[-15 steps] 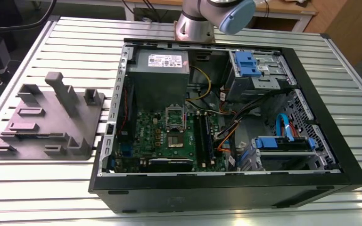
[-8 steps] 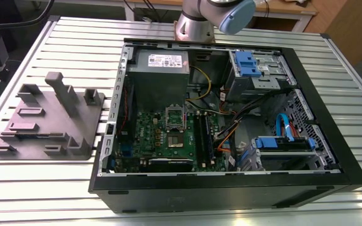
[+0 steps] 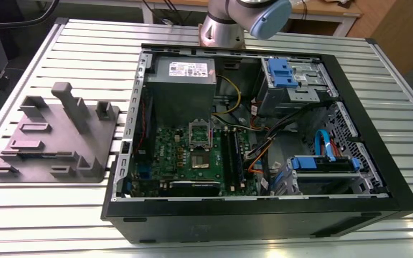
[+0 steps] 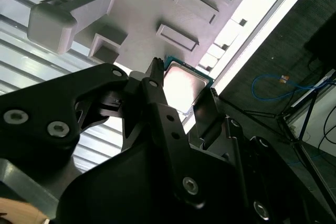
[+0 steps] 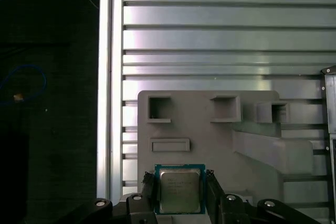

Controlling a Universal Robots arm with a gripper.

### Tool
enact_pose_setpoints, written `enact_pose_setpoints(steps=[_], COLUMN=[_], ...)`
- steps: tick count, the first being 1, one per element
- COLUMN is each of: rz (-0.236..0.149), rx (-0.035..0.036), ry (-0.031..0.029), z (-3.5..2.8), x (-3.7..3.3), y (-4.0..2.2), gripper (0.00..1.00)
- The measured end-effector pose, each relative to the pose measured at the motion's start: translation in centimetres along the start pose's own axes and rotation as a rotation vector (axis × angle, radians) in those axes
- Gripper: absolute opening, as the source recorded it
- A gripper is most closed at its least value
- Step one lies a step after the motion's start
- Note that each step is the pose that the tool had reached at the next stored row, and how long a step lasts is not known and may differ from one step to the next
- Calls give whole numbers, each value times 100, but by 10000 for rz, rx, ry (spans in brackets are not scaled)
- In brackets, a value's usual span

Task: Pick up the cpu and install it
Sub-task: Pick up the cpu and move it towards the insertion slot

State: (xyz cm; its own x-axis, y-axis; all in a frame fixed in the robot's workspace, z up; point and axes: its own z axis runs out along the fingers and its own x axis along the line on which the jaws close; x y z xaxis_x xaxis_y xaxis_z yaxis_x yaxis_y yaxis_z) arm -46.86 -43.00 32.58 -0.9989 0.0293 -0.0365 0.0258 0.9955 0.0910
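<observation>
In both wrist views the cpu (image 5: 179,191) (image 4: 185,84), a small square chip with a silvery top and green rim, sits between my two black fingers. My gripper (image 5: 179,183) (image 4: 182,81) is shut on its opposite edges and holds it above the grey plastic fixture (image 5: 210,145) (image 4: 142,3). In the exterior view the fixture (image 3: 52,134) lies at the exterior view's left on the slatted table. The green motherboard (image 3: 192,156) lies inside the open computer case, with its dark socket frame (image 3: 200,135) near the middle.
The open black computer case (image 3: 264,212) takes up the middle and the exterior view's right, with cables, blue drive brackets (image 3: 282,72) and a power supply (image 3: 183,70) inside. Upright grey posts (image 3: 70,102) rise from the fixture. The arm's base (image 3: 239,19) stands behind the case.
</observation>
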Motion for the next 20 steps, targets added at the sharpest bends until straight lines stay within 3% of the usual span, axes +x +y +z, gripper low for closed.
enact_pose_setpoints(steps=[20], rz=[0], rx=[-9], ry=[1], z=[-91], x=[-3], y=[8], gripper=[47])
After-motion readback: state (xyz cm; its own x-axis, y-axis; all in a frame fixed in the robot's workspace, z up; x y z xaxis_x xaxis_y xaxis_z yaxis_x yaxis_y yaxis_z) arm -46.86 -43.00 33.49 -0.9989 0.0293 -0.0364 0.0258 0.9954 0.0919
